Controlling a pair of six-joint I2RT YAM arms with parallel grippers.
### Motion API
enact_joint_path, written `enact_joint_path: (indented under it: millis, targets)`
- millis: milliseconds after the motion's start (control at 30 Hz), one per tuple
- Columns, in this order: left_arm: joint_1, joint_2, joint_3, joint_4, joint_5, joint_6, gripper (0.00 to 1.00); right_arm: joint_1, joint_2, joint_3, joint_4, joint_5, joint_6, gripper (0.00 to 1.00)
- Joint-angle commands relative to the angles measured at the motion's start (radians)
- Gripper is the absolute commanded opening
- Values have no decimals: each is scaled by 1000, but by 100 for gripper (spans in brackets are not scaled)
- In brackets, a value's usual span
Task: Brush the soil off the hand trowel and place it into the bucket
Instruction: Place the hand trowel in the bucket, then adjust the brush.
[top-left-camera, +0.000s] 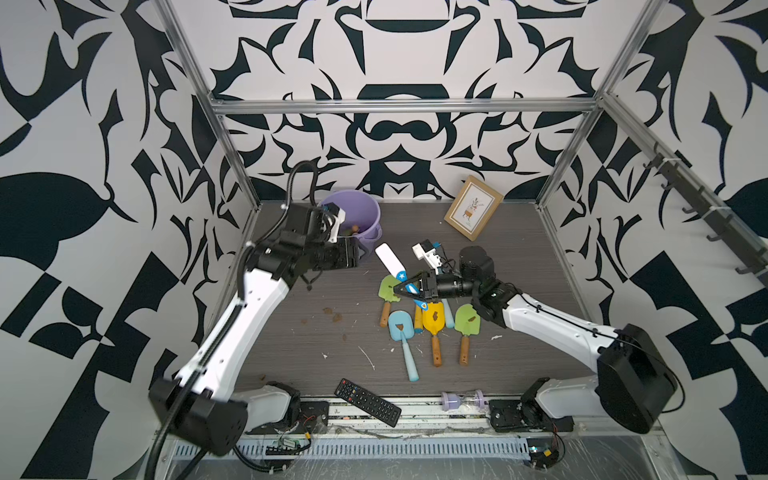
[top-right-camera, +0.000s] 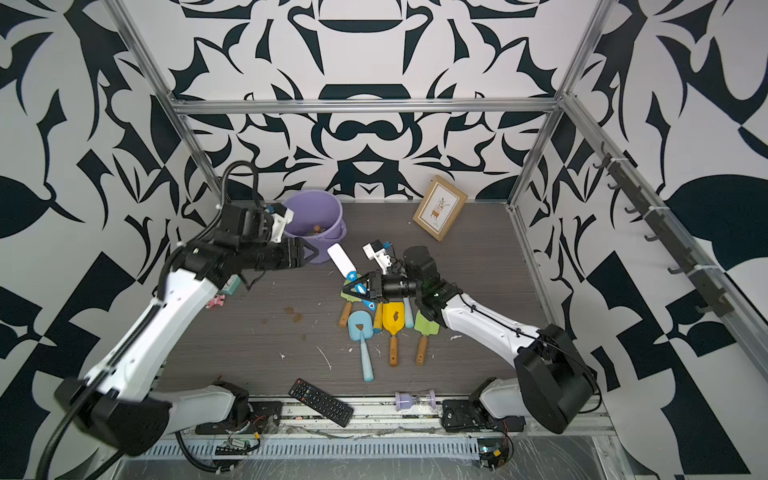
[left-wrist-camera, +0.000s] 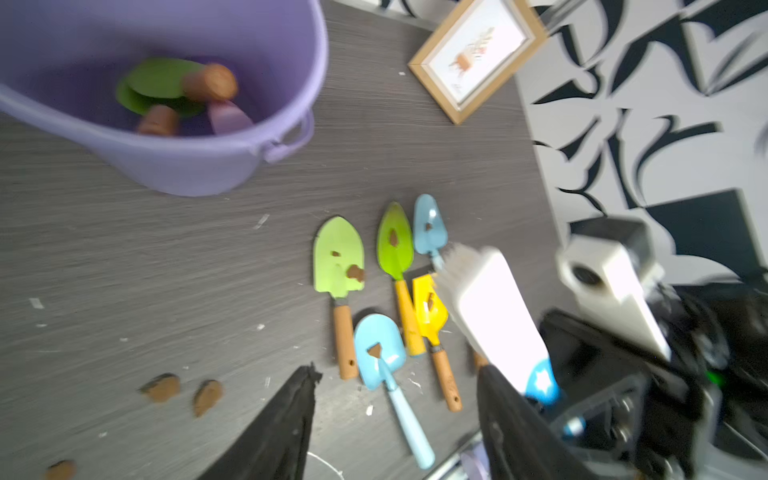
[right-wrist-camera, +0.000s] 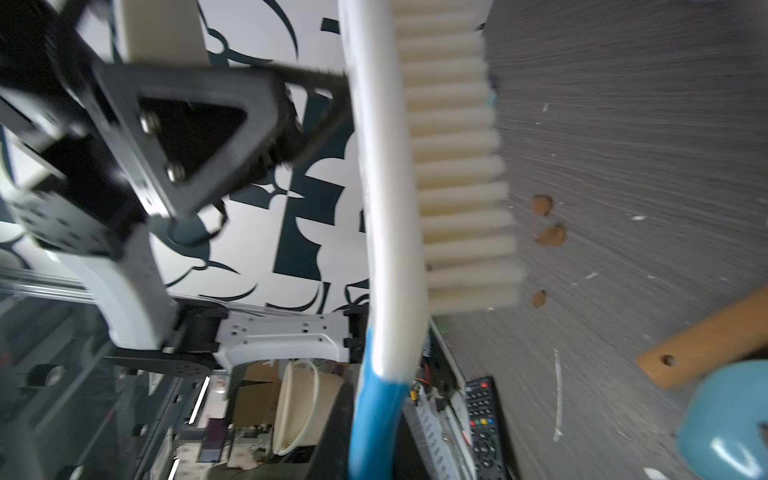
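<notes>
Beside the bucket (top-left-camera: 372, 222), left pincer (top-left-camera: 362, 254) hovers agape.

robot lab test cell: alu frame (top-left-camera: 399, 106), b&w patterned walls (top-left-camera: 415, 41), exposed wiring (top-left-camera: 286, 446) up front

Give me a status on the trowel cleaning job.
Done: at least two green-bladed, wooden-handled trowels lie inside the round lilac plastic bucket. The left end effector beside it is open and empty.
In hand: the right end effector is shut on the blue handle of the white brush.
Left: about six dirty trowels on the grey table, with brown soil clumps on the visible blades, need brushing and bucketing.
</notes>
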Motion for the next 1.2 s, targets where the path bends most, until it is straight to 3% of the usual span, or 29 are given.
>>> enact_joint_path:
  millis: [0, 267, 500, 667, 1033, 1167]
  targets:
    - [7, -69, -169, 311, 172, -190, 71, -5, 62, -18, 464, -88, 290, 0]
    - [8, -99, -332, 504, 219, -280, 81, 2, 71, -10, 427, -75, 278, 0]
    - [8, -58, -351, 638, 250, -328, 81, 34, 84, -2, 336, -68, 227, 0]
    - [8, -42, -323, 627, 258, -323, 81, 49, 114, 3, 399, -68, 257, 0]
    - [7, 20, -341, 691, 317, -362, 67, 76, 157, 34, 468, -57, 296, 0]
    - [6, 17, -347, 690, 331, -370, 54, 76, 170, 48, 460, -54, 296, 0]
